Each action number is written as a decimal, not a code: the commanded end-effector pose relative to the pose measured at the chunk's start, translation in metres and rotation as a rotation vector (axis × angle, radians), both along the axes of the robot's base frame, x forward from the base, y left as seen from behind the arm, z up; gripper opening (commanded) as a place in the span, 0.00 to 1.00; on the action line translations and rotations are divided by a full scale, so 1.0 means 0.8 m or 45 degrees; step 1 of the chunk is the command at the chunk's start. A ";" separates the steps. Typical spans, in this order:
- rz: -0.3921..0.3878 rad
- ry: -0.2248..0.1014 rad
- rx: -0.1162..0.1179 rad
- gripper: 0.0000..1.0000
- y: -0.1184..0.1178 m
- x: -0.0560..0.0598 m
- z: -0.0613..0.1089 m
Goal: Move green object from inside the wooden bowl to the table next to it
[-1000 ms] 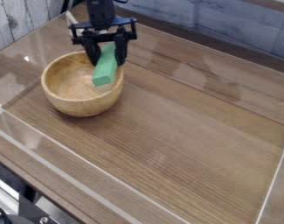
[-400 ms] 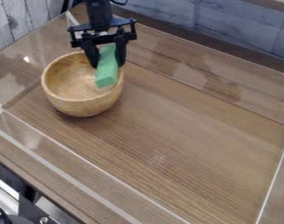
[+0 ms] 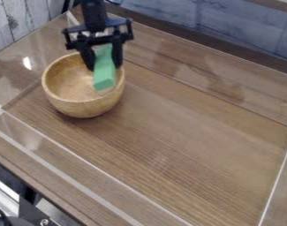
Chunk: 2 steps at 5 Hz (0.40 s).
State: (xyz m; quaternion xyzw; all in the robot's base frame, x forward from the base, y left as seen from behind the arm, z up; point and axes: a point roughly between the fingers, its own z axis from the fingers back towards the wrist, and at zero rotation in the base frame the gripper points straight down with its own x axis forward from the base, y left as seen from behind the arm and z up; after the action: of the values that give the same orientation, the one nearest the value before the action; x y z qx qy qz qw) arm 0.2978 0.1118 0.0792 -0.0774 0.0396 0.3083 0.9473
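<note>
The green object (image 3: 104, 69) hangs upright over the right side of the wooden bowl (image 3: 75, 90), its lower end near the bowl's rim. My black gripper (image 3: 101, 51) points straight down and is shut on the green object's upper end. The bowl sits at the back left of the table (image 3: 181, 132); its hollow holds nothing else.
Clear acrylic walls (image 3: 63, 168) run round the table's edges, close behind and left of the bowl. Bare wood-grain tabletop lies to the right of and in front of the bowl.
The gripper with the green object has shifted slightly left and rolled a little about its vertical line. The bowl has stayed in place.
</note>
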 end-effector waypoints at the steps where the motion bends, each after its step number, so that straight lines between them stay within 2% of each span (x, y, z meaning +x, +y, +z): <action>1: -0.065 -0.121 0.031 0.00 -0.013 0.001 0.039; 2: -0.193 -0.132 0.023 0.00 -0.048 0.020 0.040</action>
State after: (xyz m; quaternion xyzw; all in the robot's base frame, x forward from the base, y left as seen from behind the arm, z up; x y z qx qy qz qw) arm 0.3047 0.0660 0.0900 -0.0853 0.0316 0.2299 0.9690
